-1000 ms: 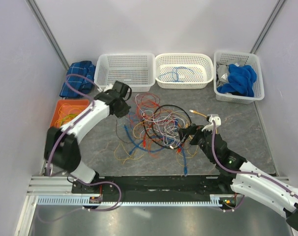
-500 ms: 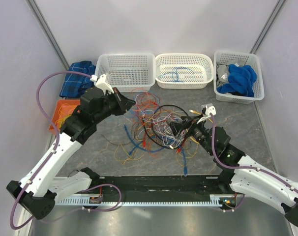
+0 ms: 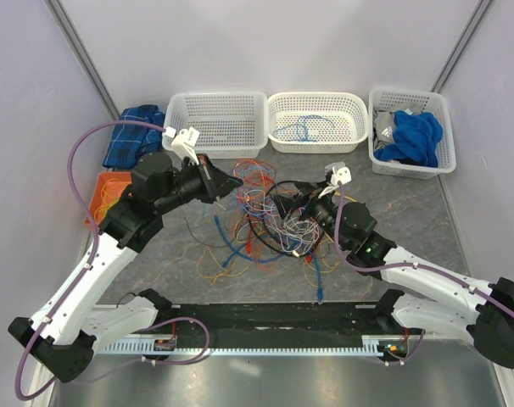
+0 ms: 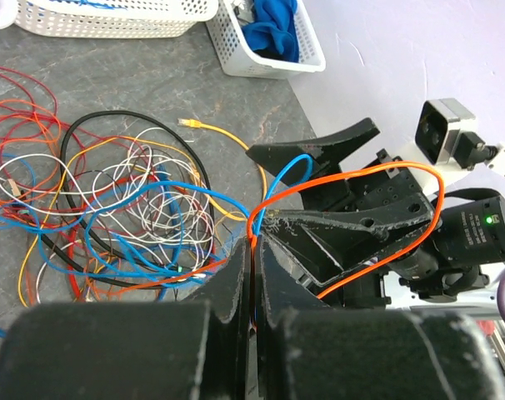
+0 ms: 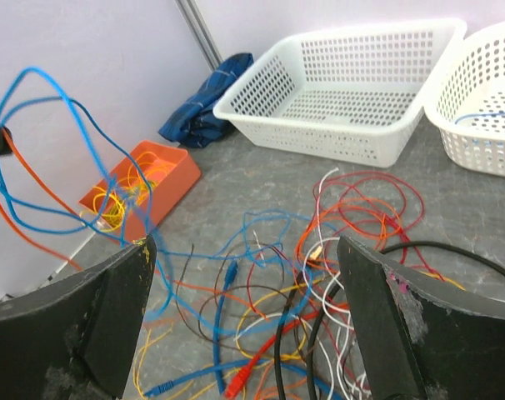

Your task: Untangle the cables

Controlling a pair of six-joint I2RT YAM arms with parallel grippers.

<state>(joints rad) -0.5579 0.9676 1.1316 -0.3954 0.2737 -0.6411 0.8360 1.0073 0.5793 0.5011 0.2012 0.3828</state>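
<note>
Read clock directions on the top view, with 12 o'clock at the far wall.

At 9 o'clock on the table (image 3: 410,212), locate the orange tray (image 3: 125,175) holding yellow wire. A folded blue cloth (image 3: 134,136) lies just beyond it toward 10 o'clock.

The left gripper (image 4: 252,250) sits at the 10 o'clock edge of the cables (image 3: 274,222). Its jaws are pressed almost together, pinching one orange wire (image 4: 386,167) and one blue wire (image 4: 290,167). Confirm this on the left wrist view, where both strands rise out of the closed tips. The orange wire arcs over the fingers of the right gripper (image 5: 244,325). The blue wire loops up beside it and runs back into the pile.

The cables lie jumbled at the table centre, in red, orange, yellow, white and blue strands. A black loop (image 4: 111,112) lies among them.

The right gripper is at the 3 o'clock side of the jumble, pointing toward 10 o'clock. Its fingers stand wide apart and grip nothing, with the pile showing below them.

Along 12 o'clock stand three white baskets. The left basket (image 3: 181,127) is nearest the left gripper. The middle basket (image 3: 316,146) holds a blue cable. The right basket (image 3: 407,170) holds blue cloth.
</note>
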